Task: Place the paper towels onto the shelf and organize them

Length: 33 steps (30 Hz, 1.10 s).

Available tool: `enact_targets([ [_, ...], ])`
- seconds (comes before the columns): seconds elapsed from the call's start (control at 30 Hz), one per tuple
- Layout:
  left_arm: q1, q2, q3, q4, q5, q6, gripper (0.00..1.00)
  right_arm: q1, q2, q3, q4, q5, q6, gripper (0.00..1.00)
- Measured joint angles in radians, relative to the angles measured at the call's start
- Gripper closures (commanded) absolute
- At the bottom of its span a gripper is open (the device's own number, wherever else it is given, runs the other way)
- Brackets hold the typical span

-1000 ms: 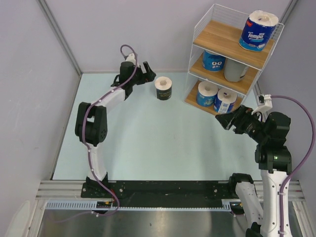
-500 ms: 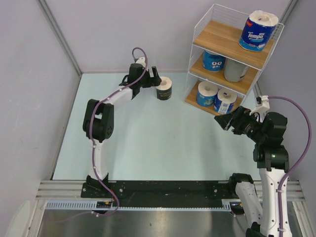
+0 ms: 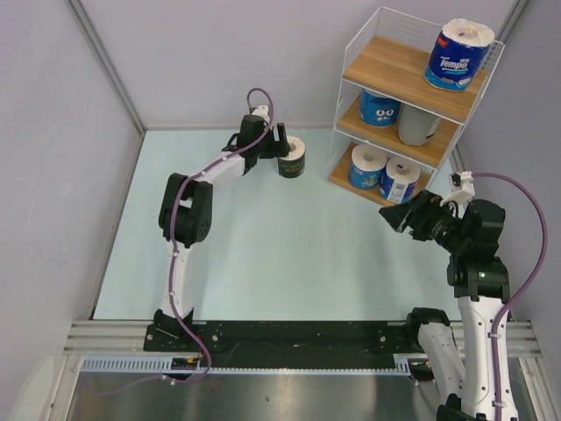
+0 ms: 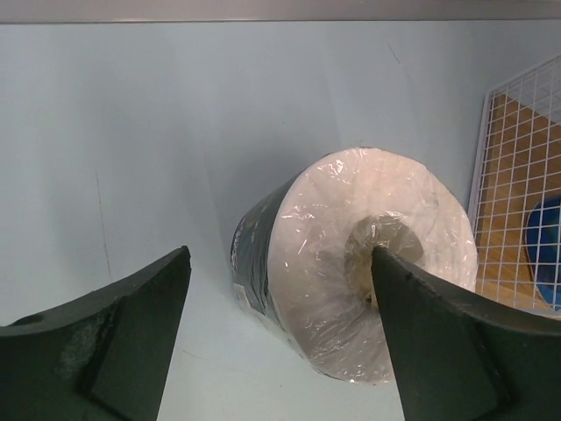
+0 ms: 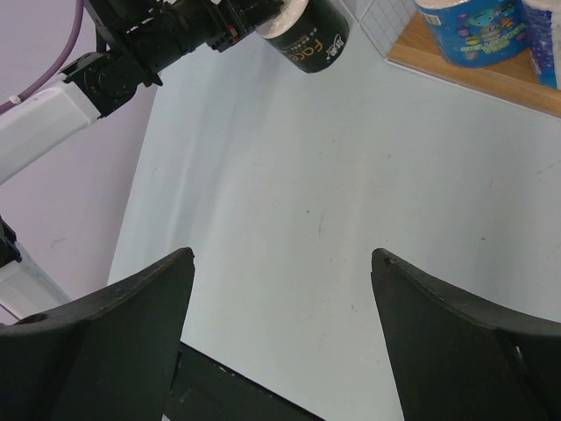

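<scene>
Where the two arm bases are bolted at the near edge, a pale blue-green table (image 3: 280, 263) stretches away toward grey walls. Closest on the right side, the right gripper (image 3: 392, 216) hangs above the table with its dark fingers spread wide and nothing between them, pointing left just in front of the shelf's lowest tier.

Farther back, the left arm reaches across to the far middle of the table. The left gripper (image 4: 280, 254) is spread open astride one side of the black-wrapped roll (image 3: 292, 158), which stands upright on the table with its white end and hollow core facing up. One finger (image 4: 114, 333) is clear of the wrapping; whether the other touches it cannot be told.

At the far right corner stands the shelf (image 3: 386, 61), near the black roll but apart from it. Its bottom board holds two blue rolls (image 3: 367, 167) side by side, the middle board a blue roll (image 3: 379, 107) beside the grey roll (image 3: 417, 124), and the top board one blue roll (image 3: 458, 54) at its right end.
</scene>
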State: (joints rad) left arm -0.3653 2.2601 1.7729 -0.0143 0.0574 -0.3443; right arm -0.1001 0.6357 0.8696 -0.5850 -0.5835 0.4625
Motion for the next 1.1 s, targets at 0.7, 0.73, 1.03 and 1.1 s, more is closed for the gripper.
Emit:
enact_targets([
  [0.7,-0.005,0.010,0.023,-0.011,0.222,0.175,0.59,0.000,-0.002,-0.007,0.000,0.000,0.000,0.14],
  [0.73,-0.005,-0.006,-0.001,-0.003,0.228,0.182,0.59,0.000,-0.004,-0.011,0.001,0.000,0.000,0.14],
  [1.03,-0.006,-0.269,-0.367,0.025,0.287,0.224,0.59,0.000,-0.009,-0.038,0.002,0.000,0.008,0.14],
  [1.1,-0.008,-0.329,-0.442,0.020,0.296,0.221,0.59,0.000,-0.011,-0.038,0.002,0.000,0.008,0.14],
])
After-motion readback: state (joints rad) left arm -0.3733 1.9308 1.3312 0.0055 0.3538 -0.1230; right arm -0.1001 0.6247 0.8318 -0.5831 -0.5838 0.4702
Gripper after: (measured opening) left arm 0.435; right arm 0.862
